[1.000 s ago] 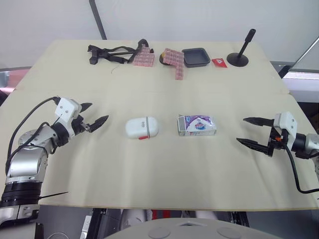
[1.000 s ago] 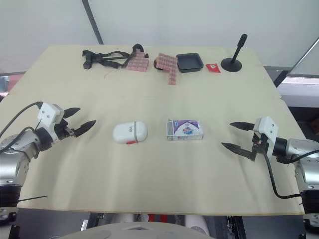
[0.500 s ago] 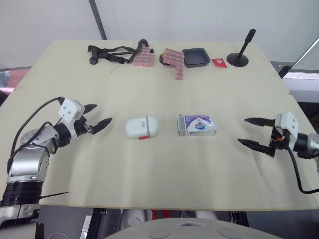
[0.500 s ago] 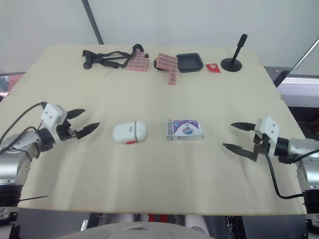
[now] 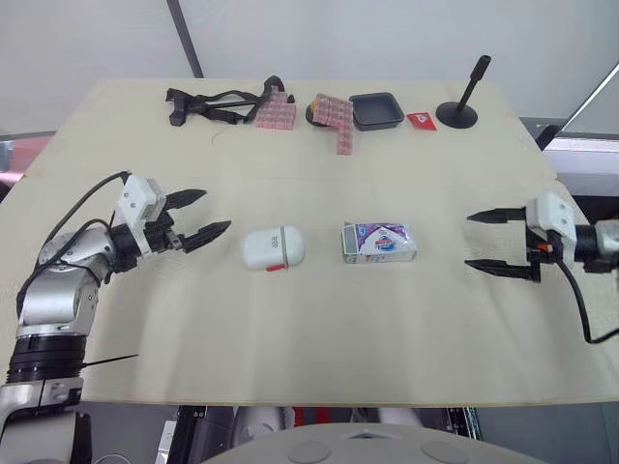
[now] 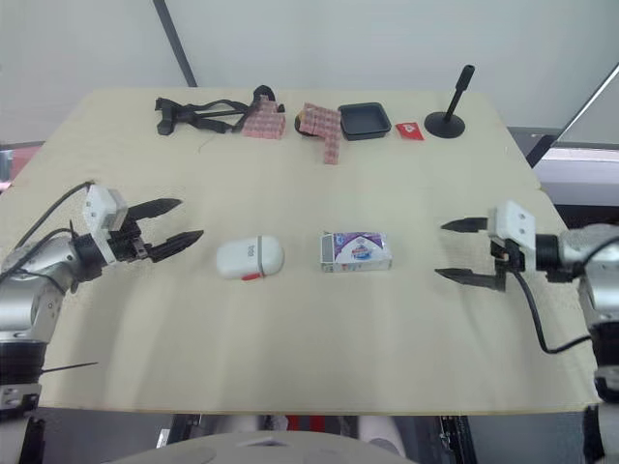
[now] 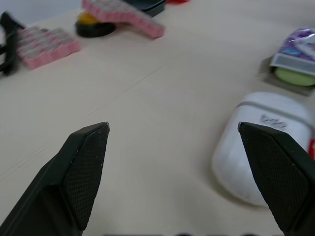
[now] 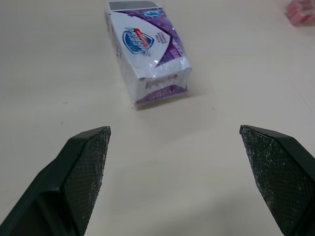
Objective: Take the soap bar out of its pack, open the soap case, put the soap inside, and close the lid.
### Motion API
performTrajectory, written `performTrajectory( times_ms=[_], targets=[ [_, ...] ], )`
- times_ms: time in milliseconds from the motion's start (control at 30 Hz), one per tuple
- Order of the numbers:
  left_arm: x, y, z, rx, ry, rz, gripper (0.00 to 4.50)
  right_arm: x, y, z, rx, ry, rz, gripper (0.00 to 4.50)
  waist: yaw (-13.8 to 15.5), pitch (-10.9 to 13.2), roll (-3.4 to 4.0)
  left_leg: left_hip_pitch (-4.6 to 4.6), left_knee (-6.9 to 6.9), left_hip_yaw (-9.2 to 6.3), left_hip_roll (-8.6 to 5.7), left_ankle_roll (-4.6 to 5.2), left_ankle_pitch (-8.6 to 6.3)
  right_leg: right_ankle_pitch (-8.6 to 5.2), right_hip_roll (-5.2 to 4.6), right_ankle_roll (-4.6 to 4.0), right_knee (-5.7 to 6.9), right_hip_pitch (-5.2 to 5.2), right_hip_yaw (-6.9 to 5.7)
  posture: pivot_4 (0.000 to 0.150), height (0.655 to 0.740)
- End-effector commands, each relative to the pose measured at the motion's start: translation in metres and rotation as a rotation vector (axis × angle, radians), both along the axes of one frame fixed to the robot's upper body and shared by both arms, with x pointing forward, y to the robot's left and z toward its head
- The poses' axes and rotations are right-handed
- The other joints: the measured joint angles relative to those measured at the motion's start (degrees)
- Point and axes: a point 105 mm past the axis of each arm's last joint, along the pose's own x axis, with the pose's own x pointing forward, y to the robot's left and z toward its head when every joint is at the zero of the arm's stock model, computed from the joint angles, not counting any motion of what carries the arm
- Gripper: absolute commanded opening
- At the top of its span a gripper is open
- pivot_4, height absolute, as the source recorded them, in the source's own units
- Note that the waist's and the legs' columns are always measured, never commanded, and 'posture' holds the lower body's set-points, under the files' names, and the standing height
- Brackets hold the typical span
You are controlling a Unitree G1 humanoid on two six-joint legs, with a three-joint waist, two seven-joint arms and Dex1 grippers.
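Soap pack (image 5: 379, 242) lies flat on the bench (image 5: 309, 329), just right of frame centre in the head view, purple and white. It's not emptied yet: my left wrist view shows the green bar (image 7: 294, 76) inside its open end, which faces the soap case. Soap case (image 5: 273, 248) is white with its lid down, just left of centre, near the pack but not touching it. My left hand (image 5: 215, 210) is at the left-middle of the frame, fingers spread wide and holding nothing, tips aimed at the case, near it with a clear gap. My right hand (image 5: 468, 241) is at the right-middle, also spread wide and empty, tips aimed at the pack, well apart from it. Along the top of the frame, at the far edge of the bench, from left to right: black strap (image 5: 208, 101), pink blister sheets (image 5: 276, 111), black tray (image 5: 377, 110), red packet (image 5: 422, 120), black stand (image 5: 459, 106). All of these are well apart from the pack and case.
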Motion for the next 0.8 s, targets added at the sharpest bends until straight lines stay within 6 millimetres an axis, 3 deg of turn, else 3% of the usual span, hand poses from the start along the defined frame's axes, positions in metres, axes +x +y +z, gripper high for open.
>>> performTrajectory(
  times_ms=[33,200,500,800],
  targets=[
    [-0.018,-0.019,0.010,0.012,-0.043,-0.151,4.49,0.008,0.009,0.006,-0.067,-0.005,0.070,4.50,0.4,0.0,0.00,-0.05,0.02,0.00,0.00,0.00,0.00,0.00,0.00,0.00,0.02,-0.05,-0.01,0.150,0.7400],
    [-0.036,-0.031,0.001,0.004,-0.031,-0.235,4.49,0.023,0.029,0.012,-0.137,-0.006,0.162,4.50,0.7,0.0,0.00,-0.24,0.22,0.01,0.01,0.01,-0.01,0.00,0.03,0.00,0.19,-0.22,-0.04,0.150,0.7400],
    [-0.048,-0.038,-0.007,-0.012,-0.040,-0.239,4.49,0.027,0.069,0.008,-0.162,0.027,0.303,4.50,0.7,0.0,0.00,-0.71,0.60,0.01,0.08,0.01,-0.01,0.00,0.07,0.00,0.58,-0.60,-0.04,0.150,0.7400],
    [-0.051,-0.039,-0.011,0.004,-0.033,-0.239,4.49,0.032,0.079,-0.007,-0.173,0.066,0.302,4.50,0.7,0.0,0.00,-1.03,0.85,0.01,0.08,0.01,0.00,0.00,0.06,0.00,0.83,-0.92,-0.10,0.150,0.7400]
  ],
)
